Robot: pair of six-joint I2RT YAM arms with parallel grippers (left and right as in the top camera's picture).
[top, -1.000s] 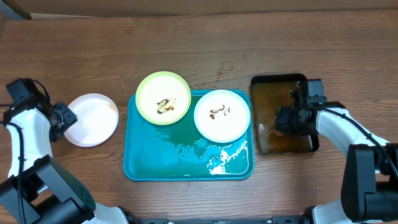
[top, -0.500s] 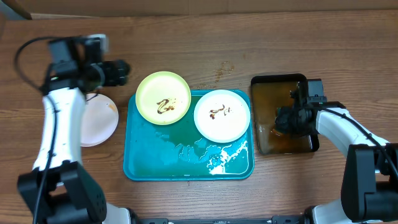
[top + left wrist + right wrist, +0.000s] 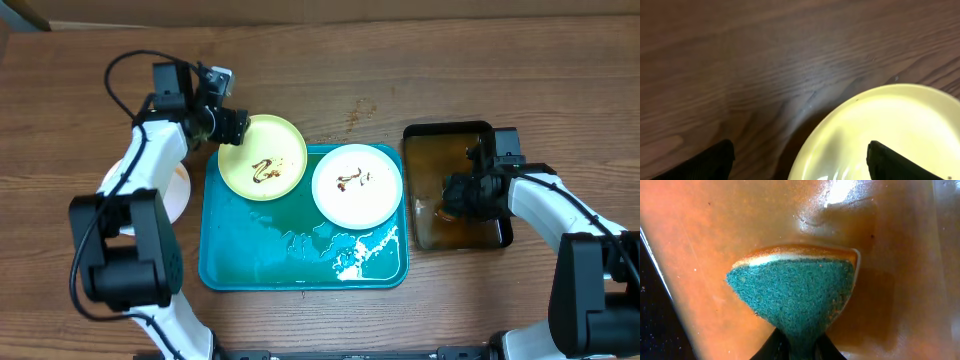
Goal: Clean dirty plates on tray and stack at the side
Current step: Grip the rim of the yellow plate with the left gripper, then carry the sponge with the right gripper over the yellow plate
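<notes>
The left gripper is nearer: the pale lime-green round plate lies just to its right, over the top rim of the teal rectangular plastic tray. Its jaws stand wide and hold nothing. The right gripper, well apart, pinches a green sponge in the small black tray of brown water.

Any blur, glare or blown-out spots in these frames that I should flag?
Left wrist: soft throughout, the grain of the table smeared, the green plate washed out to a pale glow. Right wrist: the sponge is sharp, with a bright glare patch on the brown water near the top. Overhead: crisp, only white reflections on the wet tray.
</notes>
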